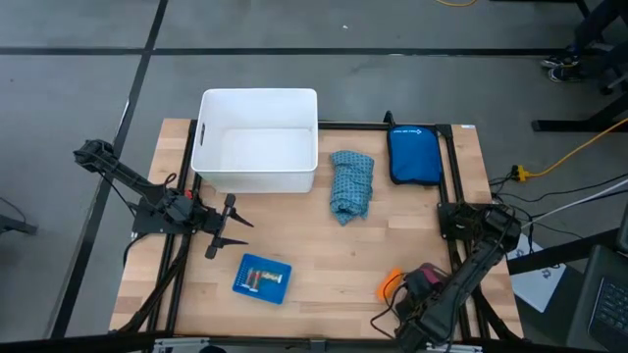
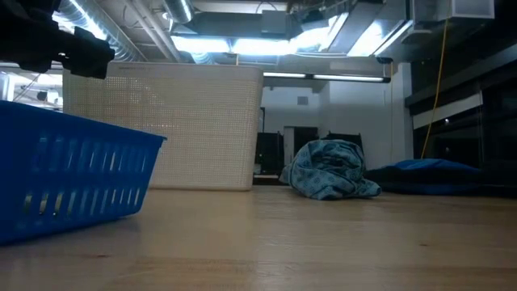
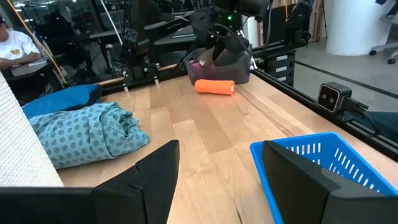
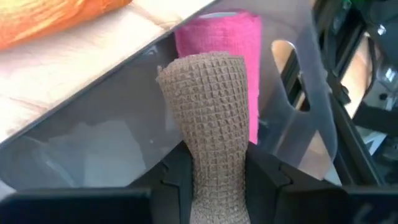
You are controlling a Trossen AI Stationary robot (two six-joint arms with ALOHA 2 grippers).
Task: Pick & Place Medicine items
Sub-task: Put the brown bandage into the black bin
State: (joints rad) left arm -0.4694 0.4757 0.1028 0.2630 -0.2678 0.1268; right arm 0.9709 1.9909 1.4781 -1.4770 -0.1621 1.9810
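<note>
My right gripper (image 4: 217, 169) is shut on a tan woven roll (image 4: 208, 106) inside a smoky see-through bin (image 4: 93, 124) near the table's near right corner (image 1: 428, 277). A pink roll (image 4: 221, 37) stands just behind the tan one in that bin. An orange roll (image 1: 392, 284) lies on its side on the wood beside the bin (image 3: 214, 86). My left gripper (image 1: 226, 227) hovers open at the table's left, above and behind a small blue basket (image 1: 262, 277) that holds small items. My right gripper pinches the tan woven roll between its two fingers at the roll's end nearest the wrist (image 4: 214, 163). The roll runs along the fingers and sticks out well past them. Whether its far end rests on the bin's floor cannot be told.
A large white bin (image 1: 258, 140) stands at the far left of the table. A crumpled blue patterned cloth (image 1: 350, 184) and a blue pouch (image 1: 413, 155) lie to its right. Bare wood (image 1: 324, 255) stretches between the blue basket and the orange roll. A person (image 3: 15, 43) sits beyond the table.
</note>
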